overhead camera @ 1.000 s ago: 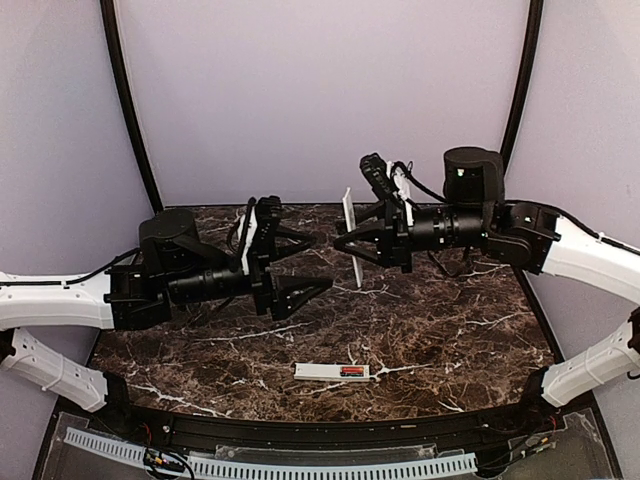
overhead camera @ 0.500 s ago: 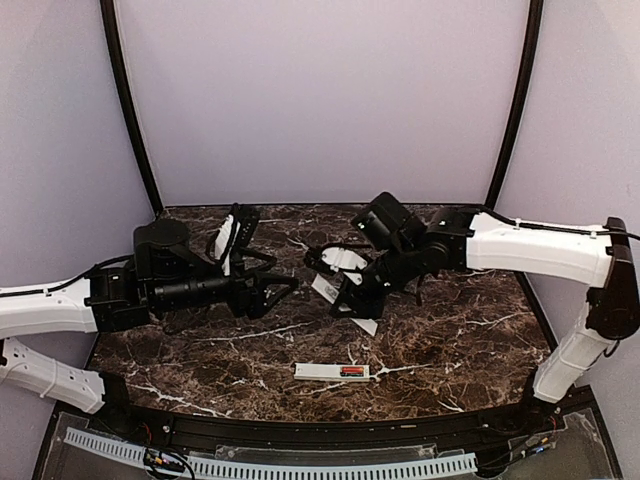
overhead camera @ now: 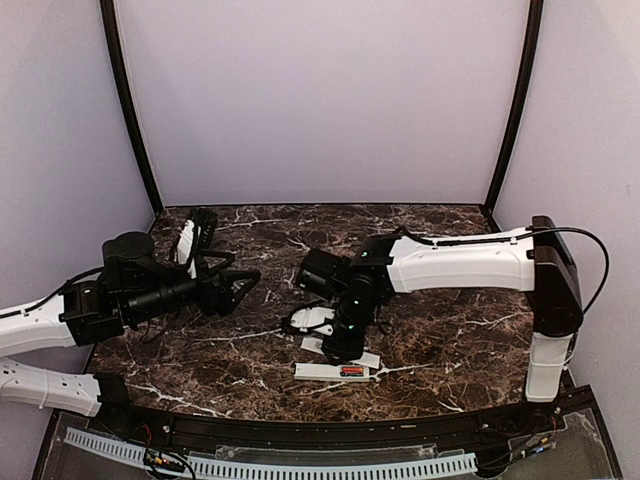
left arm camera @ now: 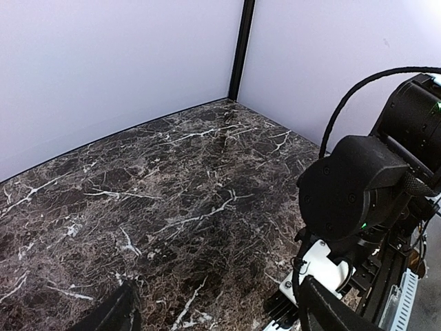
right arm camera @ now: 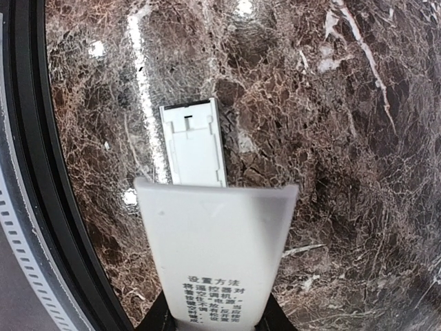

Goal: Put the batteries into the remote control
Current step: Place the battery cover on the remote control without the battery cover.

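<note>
**Remote control (overhead camera: 318, 371) on the table, lid in the right pincer**

On the left, the left arm (overhead camera: 50, 325) hangs high over the dark marble table (overhead camera: 450, 340). The left gripper (overhead camera: 238, 283) points toward the middle. Its two fingers are wide apart and hold nothing. In the left wrist view, the dark fingertips (left arm camera: 120, 314) show at the bottom, with bare table between them.

In the middle, close to the front edge, the remote control lies flat, with its long side along the edge. A red battery (overhead camera: 352, 371) shows in it, toward its right end.

The right gripper (right arm camera: 217, 316) hangs just above the remote control and points down at it. Its fingers are clamped on a thin white cover plate (right arm camera: 217, 241). In the right wrist view, the plate has small black print near the fingers. It hides part of the remote control, and a white end of the remote pokes out past it. I cannot tell if the plate touches the remote.

On the right, the right arm (overhead camera: 460, 265) reaches from the right side of the table in to the middle.
</note>
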Robot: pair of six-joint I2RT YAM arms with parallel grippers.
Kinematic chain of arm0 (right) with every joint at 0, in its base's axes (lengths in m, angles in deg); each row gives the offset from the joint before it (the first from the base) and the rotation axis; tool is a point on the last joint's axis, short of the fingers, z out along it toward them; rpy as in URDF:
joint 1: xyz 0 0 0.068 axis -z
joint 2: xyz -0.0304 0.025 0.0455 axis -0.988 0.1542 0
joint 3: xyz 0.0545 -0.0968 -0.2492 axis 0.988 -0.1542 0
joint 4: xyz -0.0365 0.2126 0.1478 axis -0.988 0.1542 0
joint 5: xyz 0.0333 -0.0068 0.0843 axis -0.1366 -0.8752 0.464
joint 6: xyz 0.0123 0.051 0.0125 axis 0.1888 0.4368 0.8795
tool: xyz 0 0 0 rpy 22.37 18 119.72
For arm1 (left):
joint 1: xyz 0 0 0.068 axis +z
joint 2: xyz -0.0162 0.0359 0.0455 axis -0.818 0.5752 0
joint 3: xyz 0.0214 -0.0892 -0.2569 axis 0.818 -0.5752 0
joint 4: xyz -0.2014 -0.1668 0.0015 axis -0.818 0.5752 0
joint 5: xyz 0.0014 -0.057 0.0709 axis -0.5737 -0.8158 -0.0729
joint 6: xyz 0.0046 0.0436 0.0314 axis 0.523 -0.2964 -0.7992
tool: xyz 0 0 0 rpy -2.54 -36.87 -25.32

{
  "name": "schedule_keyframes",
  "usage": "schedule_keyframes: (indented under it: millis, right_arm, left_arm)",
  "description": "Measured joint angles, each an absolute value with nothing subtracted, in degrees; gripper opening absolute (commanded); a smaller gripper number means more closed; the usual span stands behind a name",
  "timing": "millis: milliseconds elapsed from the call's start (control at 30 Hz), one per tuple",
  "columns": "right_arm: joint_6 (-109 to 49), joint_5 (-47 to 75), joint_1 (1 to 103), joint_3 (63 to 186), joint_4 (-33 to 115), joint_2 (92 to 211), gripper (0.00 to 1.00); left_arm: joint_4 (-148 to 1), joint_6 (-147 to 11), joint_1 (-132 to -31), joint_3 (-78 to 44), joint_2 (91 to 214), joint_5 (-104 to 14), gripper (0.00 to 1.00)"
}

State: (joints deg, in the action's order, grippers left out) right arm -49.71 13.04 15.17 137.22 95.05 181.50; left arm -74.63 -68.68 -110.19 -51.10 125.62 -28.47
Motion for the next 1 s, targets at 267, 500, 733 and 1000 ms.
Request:
schedule_keyframes:
  millis: [267, 500, 733, 1000]
  right_arm:
    - [-50.89, 9.83, 12.77, 142.95, 98.55, 186.26, 0.17]
    - [-52.55, 7.36, 12.33, 145.55, 100.14, 190.22, 0.19]
    - [-53.67, 6.83, 12.11, 146.47, 101.17, 190.63, 0.21]
    - [-54.5, 6.81, 12.11, 146.6, 101.12, 192.03, 0.23]
  left_arm:
    - [-74.56, -70.47, -109.6, -51.17, 126.56, -28.36, 0.78]
    - [-74.54, -71.48, -109.12, -51.17, 126.74, -28.38, 0.78]
    - [-74.54, -71.96, -108.97, -51.17, 126.74, -28.41, 0.78]
    - [-74.56, -72.18, -108.64, -51.17, 126.48, -28.58, 0.78]
